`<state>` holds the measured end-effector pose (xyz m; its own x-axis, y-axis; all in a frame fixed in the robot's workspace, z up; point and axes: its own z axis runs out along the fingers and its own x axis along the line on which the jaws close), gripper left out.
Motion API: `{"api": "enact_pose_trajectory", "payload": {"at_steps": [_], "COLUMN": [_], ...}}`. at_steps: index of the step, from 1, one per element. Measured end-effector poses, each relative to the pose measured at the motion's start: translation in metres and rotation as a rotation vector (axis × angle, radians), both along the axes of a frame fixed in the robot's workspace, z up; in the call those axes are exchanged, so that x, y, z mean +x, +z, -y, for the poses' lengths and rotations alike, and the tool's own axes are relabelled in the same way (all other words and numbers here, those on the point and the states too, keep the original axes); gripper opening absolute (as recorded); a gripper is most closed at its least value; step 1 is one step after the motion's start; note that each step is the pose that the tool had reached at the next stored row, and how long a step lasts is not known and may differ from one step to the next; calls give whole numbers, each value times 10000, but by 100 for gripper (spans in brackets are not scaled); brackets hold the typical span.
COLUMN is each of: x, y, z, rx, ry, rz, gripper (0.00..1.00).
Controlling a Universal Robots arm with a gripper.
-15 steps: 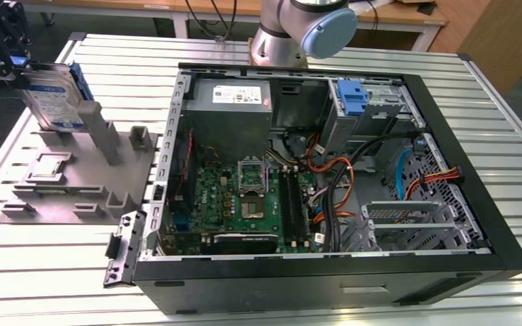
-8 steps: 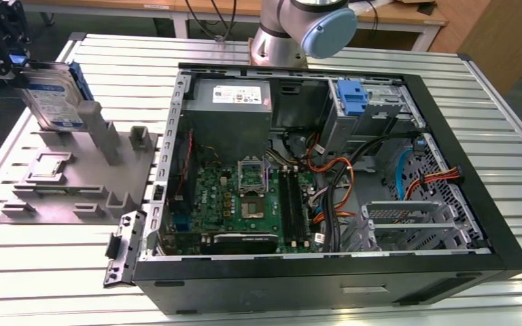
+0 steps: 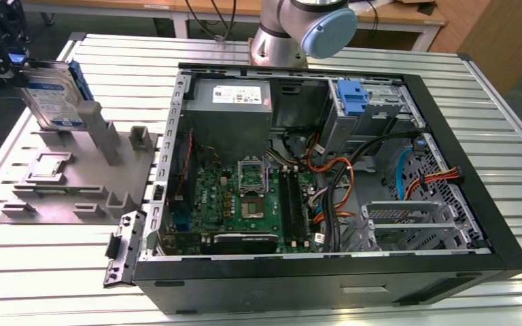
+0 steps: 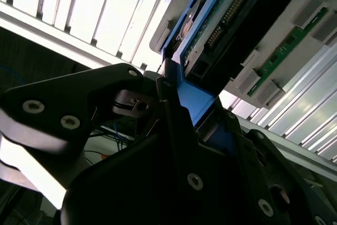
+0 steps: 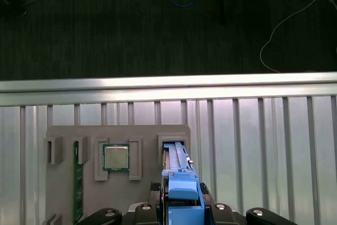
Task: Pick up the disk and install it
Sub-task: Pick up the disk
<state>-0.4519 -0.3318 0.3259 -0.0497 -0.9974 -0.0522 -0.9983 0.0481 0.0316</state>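
Blue plastic runs round the edges of the disk (image 3: 54, 98), and that frame is what the hand (image 4: 181, 96) has closed on. In the second wrist view its black fingers (image 4: 113, 85) press the blue rim from either side, close to the green circuit board and its row of connector pins.

The disk stands upright on edge at the tall posts of the grey stand (image 3: 79, 183), at the exterior view's left. The stand sits on the ribbed metal table (image 3: 478, 88), just beside the open computer case (image 3: 442, 265). I cannot tell whether the disk's lower edge sits in the stand's slot or is just clear of it.

As a metal-bodied drive, it is probably stiff and dense for its size. Gripped at one end, it would hang heavy and want to tilt. The frame looks thin and smooth, so it may flex or slip under a light squeeze. A firm hold across the frame's flat sides, centred on the upper edge, seems the safest. The bare board and pins are best left untouched, and knocks against the posts or the case walls could harm it.

A chip (image 5: 116, 156) and a memory stick (image 5: 78, 183) lie in the stand's other pockets nearby, and a bare blue bracket (image 3: 352, 95) sits inside the case.
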Motion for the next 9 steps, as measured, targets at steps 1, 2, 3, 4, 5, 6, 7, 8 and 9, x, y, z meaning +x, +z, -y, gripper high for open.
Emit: {"api": "enact_pose_trajectory", "payload": {"at_steps": [1,2,3,4,5,6,7,8,9], "x": [0,0,0,0,0,0,0,0,0], "y": [3,4,5,7,10,11,15,23,29], "z": [0,0,0,0,0,0,0,0,0], "rx": [0,1,1,1,0,1,0,-2,-1], "ry": [0,0,0,0,0,0,0,0,0], "rz": [1,3,3,3,1,2,0,-4,-1], "gripper": [37,37,37,37,37,37,37,37,37]}}
